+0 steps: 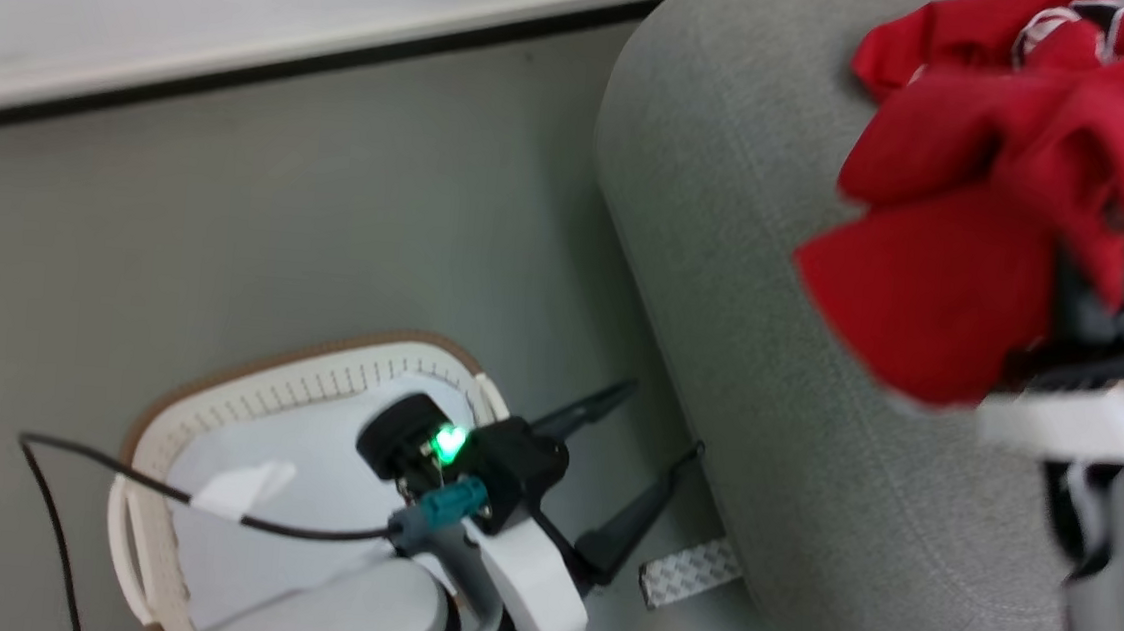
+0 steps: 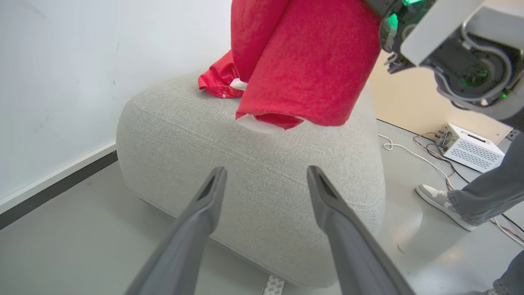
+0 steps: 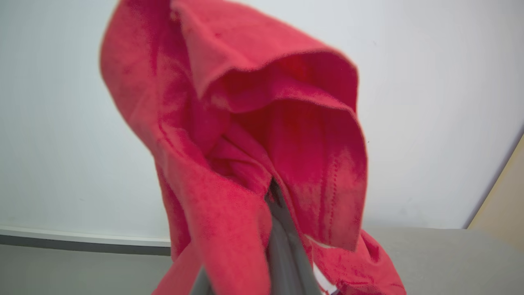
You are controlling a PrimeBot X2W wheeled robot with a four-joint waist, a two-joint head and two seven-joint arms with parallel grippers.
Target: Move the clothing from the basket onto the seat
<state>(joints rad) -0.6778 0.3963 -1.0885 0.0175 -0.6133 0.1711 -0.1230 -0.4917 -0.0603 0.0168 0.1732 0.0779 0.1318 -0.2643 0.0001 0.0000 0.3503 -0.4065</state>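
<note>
While left end effector gapes, raised right end effector grips clothing over seat.

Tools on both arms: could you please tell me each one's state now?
Left tool: open, empty.
Right tool: closed on the red garment.

The left arm has a white shell and a black wrist block with a green lamp (teal plug, black cable alongside). Its fingers are long, dark and tapered.
</note>
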